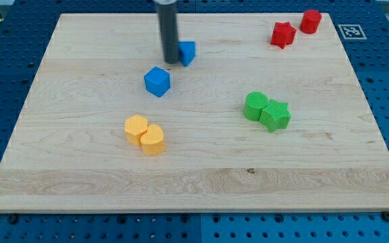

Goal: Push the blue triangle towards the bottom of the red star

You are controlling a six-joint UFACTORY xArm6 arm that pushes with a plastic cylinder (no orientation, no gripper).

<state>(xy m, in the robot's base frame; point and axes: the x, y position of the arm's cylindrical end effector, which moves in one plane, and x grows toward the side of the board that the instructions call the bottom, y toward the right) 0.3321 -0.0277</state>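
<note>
My tip point(170, 61) is at the board's upper middle, touching the left side of the blue triangle point(188, 52), which is partly hidden behind the rod. A blue cube-like block point(157, 81) lies apart from it, below and to the left. The red star point(283, 34) sits near the view's top right, far to the right of the triangle.
A red cylinder point(310, 21) stands just right of and above the star. Two green blocks point(267, 111) touch each other at the right middle. Two yellow-orange blocks point(145, 134) touch at the lower left. The wooden board point(201, 182) lies on a blue pegboard.
</note>
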